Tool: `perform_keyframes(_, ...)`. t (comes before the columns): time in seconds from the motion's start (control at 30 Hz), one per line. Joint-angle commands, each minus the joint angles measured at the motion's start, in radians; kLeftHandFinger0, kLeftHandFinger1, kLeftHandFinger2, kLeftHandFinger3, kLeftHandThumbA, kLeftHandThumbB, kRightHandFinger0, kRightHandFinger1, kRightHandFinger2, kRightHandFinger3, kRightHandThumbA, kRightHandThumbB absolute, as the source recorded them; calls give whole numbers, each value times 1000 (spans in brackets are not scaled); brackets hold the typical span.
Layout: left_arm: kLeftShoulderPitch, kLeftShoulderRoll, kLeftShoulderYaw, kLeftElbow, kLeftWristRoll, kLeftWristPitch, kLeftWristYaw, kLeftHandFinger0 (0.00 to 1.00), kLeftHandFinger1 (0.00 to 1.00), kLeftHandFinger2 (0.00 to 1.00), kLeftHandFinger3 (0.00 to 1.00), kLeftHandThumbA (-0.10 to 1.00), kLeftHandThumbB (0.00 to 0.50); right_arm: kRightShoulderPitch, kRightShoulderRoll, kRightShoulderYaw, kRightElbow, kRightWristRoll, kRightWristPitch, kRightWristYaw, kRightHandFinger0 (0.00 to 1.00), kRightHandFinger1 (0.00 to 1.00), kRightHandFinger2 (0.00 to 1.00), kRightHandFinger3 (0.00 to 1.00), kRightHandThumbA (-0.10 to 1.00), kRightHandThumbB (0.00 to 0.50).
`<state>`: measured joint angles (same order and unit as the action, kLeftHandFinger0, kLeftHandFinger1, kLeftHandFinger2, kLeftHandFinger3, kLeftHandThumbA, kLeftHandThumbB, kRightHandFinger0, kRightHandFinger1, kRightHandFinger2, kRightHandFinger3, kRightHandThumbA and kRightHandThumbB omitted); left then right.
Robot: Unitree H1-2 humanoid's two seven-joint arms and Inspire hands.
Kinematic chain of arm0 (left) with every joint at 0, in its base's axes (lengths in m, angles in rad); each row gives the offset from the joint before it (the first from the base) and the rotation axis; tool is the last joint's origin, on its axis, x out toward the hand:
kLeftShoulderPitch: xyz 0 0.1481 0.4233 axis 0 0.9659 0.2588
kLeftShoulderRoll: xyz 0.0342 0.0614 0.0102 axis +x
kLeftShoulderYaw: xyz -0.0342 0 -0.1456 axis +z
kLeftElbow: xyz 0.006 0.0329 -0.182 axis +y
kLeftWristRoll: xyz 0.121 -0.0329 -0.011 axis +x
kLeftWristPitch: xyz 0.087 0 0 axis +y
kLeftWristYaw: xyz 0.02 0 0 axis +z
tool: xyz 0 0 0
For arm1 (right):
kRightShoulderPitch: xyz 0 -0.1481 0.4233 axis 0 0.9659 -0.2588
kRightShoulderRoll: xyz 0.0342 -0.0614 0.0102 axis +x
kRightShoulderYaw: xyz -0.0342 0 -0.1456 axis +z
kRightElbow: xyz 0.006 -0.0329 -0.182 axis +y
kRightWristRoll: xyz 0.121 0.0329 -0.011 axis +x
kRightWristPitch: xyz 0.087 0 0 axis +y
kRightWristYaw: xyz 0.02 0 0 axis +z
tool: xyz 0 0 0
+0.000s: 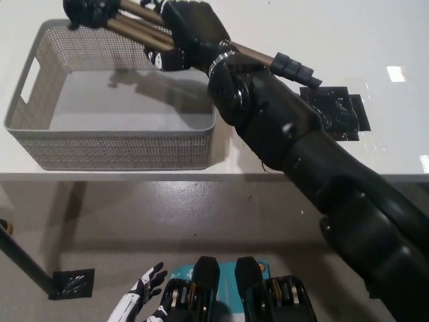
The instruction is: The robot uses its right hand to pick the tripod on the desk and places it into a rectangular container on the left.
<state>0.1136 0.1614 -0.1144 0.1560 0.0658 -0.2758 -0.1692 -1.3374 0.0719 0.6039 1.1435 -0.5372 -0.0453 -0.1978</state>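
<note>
Two hands show in your head view: at the bottom left, below the counter (pixel 301 20) edge, the white left hand (pixel 144 292) rests low with its fingers spread apart and nothing in them. Moving right along the counter, you find the grey perforated rectangular container (pixel 120 151) standing on the left part of the white top, its floor bare apart from a shadow. Above its far rim, the black right hand (pixel 188 30) has its fingers wrapped round the tripod (pixel 127 23), which lies roughly level in the air with its dark head (pixel 90 10) over the container's far left side and its brown legs running back to the right, through the hand. Further right, you see a patch of black tape (pixel 335 111) on the counter, partly hidden by the black forearm.
</note>
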Motion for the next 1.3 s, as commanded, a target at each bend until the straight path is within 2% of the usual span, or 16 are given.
perform_keyframes(0.0,-7,13,-6,-1,-7,-39,-16,1000,1000,1000,1000,617,154,-144,12,38,17,-93,-85,-93,0,298,711,812,-100,209)
perform_keyframes(0.07,-7,12,-8,-2,-4,-36,-15,1000,1000,1000,1000,620,158,-154,15,74,37,-125,-93,-106,0,306,754,845,-100,207)
perform_keyframes(0.1,-11,12,-9,-1,0,-32,-14,1000,1000,1000,1000,623,162,-157,19,90,48,-143,-96,-139,53,361,836,872,91,221)
perform_keyframes(0.13,-14,12,-11,3,2,-37,-14,1000,1000,1000,1000,624,156,-157,22,95,51,-149,-109,-163,86,371,800,817,424,323)
perform_keyframes(0.17,-22,12,-14,12,2,-44,-17,1000,1000,1000,1000,619,156,-158,21,88,48,-134,-128,-142,337,611,916,952,712,395)
perform_keyframes(0.2,-23,9,-17,16,4,-46,-17,1000,1000,1000,1000,612,162,-159,19,83,42,-123,-136,-111,693,927,1000,1000,834,450)
perform_keyframes(0.23,-23,9,-19,19,5,-45,-16,1000,1000,1000,1000,610,162,-162,18,79,38,-118,-141,-83,824,1000,1000,1000,862,466)
perform_keyframes(0.27,-23,9,-21,17,12,-41,-14,1000,1000,1000,1000,591,160,-171,17,69,27,-104,-146,-37,1000,1000,1000,1000,974,474)
perform_keyframes(0.67,-32,16,-37,10,48,-32,-7,1000,1000,1000,1000,601,167,-284,56,14,3,-76,-126,75,1000,1000,1000,1000,1000,500)
perform_keyframes(0.83,-47,7,-41,20,48,-32,-4,1000,1000,1000,1000,595,173,-328,74,-54,9,-32,-161,90,1000,1000,1000,1000,1000,496)
perform_keyframes(0.87,-47,7,-41,20,44,-30,-6,1000,1000,1000,1000,594,173,-336,65,-86,-8,-8,-159,101,1000,1000,1000,1000,1000,472)
perform_keyframes(0.9,-56,3,-41,21,45,-30,-3,1000,1000,1000,1000,591,165,-350,52,-109,-19,4,-161,107,1000,1000,1000,1000,1000,444)
perform_keyframes(0.97,-56,5,-43,19,48,-35,-2,1000,1000,1000,1000,588,163,-352,24,-153,-47,24,-171,101,1000,1000,1000,1000,1000,440)
perform_keyframes(1.1,-99,4,-27,30,29,-35,2,1000,1000,1000,1000,634,184,-320,-128,-364,-249,167,-145,145,1000,1000,1000,1000,1000,446)
perform_keyframes(1.2,-111,7,-19,24,33,-32,9,1000,1000,1000,1000,714,178,-218,-266,-528,-486,302,-111,220,1000,1000,1000,1000,1000,344)
perform_keyframes(1.27,-120,8,-14,16,38,-25,14,1000,1000,1000,1000,746,172,-150,-348,-583,-624,306,-74,235,1000,1000,1000,1000,1000,368)
